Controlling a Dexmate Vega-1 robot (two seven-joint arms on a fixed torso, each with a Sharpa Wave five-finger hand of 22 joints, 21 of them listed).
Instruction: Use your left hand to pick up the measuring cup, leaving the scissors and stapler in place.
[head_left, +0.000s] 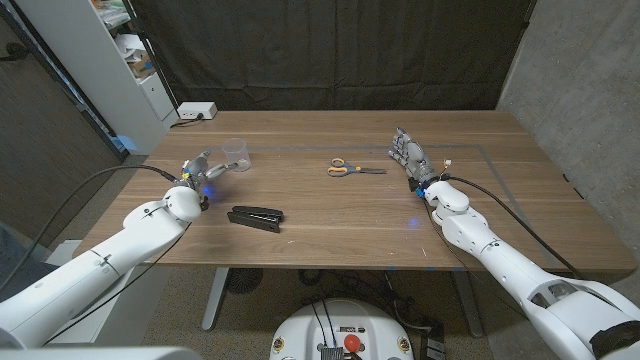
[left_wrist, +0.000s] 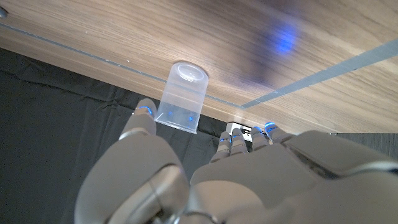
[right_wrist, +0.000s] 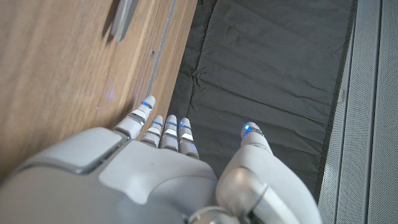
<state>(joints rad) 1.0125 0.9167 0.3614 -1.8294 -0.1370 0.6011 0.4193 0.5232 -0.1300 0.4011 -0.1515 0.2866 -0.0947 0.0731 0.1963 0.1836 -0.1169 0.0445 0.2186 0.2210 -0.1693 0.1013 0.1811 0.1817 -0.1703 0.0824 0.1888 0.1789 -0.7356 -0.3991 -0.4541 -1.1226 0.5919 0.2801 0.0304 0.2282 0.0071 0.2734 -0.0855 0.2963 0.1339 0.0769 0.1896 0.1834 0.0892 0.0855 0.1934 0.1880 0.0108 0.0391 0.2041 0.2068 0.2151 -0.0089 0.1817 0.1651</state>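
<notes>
The left hand (head_left: 199, 169) is on its approach near the table's (head_left: 330, 215) left edge, fingers apart, just short of the clear, seemingly empty measuring cup (head_left: 235, 154); next it must close around the cup. The stapler (head_left: 256, 217), scissors (head_left: 354, 168) and the open, empty right hand (head_left: 410, 155) lie further right.

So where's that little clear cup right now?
In the head view the measuring cup stands upright on the table's left side, just beyond the left hand, with the black stapler nearer the front edge.
</notes>
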